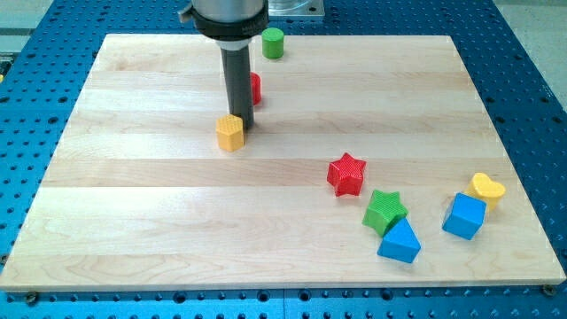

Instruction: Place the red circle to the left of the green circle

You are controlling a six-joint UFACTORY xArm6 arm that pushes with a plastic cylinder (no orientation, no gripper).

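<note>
The green circle stands near the view's top edge of the wooden board. The red circle sits below it and slightly left, mostly hidden behind my dark rod. My tip rests on the board just below and left of the red circle, touching or nearly touching the right side of a yellow hexagon block.
A red star, a green star, a blue triangle, a blue cube and a yellow heart lie at the view's lower right. The arm's grey housing hangs at the top.
</note>
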